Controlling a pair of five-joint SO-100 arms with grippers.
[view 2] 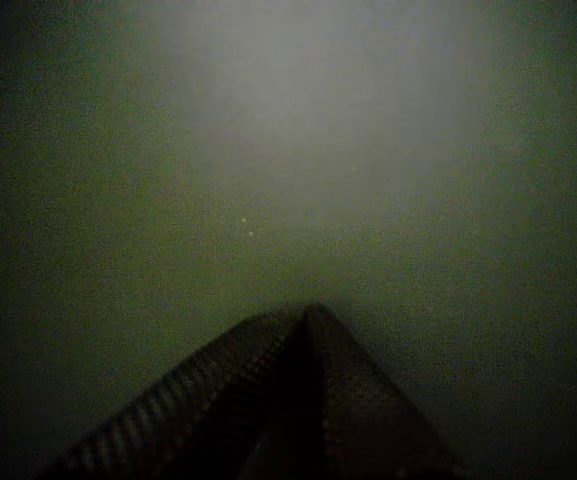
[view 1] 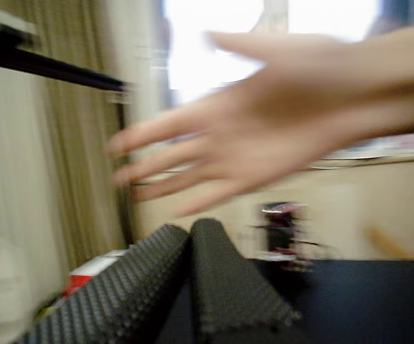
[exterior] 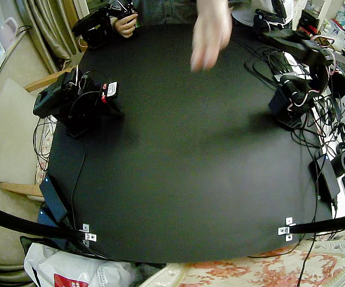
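Jaws on both arms are pressed together with nothing between them. The left arm [exterior: 295, 89] sits folded at one side edge of the black table [exterior: 184, 173], the right arm [exterior: 76, 98] folded at the opposite edge, well apart.

The left gripper [view 1: 191, 233] points level across the table towards the right arm, its ribbed pads meeting along their length. A person's hand [view 1: 278, 136], blurred, fingers spread, hangs in the air above and beyond it, touching neither gripper. In the fixed view that hand is over the far middle of the table, between the two arms and nearer the left one.

The right gripper [view 2: 303, 318] points down at the dark table top, close to it; whether it touches is not clear.

Cables [exterior: 330, 128] lie heaped beside the left arm, and a curtain [view 1: 63, 143] hangs beyond the table.
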